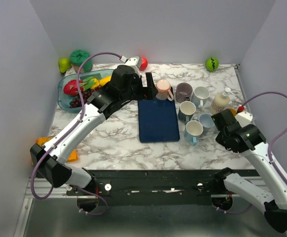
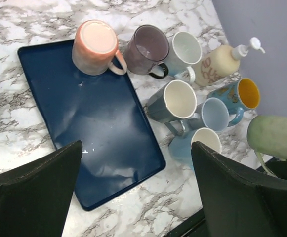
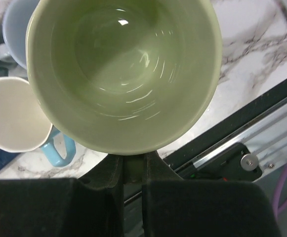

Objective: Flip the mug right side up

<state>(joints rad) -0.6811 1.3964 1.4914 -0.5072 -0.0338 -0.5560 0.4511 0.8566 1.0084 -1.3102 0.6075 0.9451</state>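
Nearly closed right gripper [image 3: 132, 167] pinching handle of pale green mug [image 3: 123, 74]; glazed ceramic, rigid, probably slick and chip-prone, handle the surest hold; left gripper [image 2: 136, 153] wide open, empty, above inverted peach mug [image 2: 95, 47].

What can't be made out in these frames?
Left wrist view: green mug cut off by the right edge.
Top view: same mug hidden beneath the right arm.
Right wrist view: right gripper fingertips hidden under the mug's rim; exact hold unclear.
Top view: orange object mostly covered by the left arm.
Left wrist view: soap bottle print too small to read.
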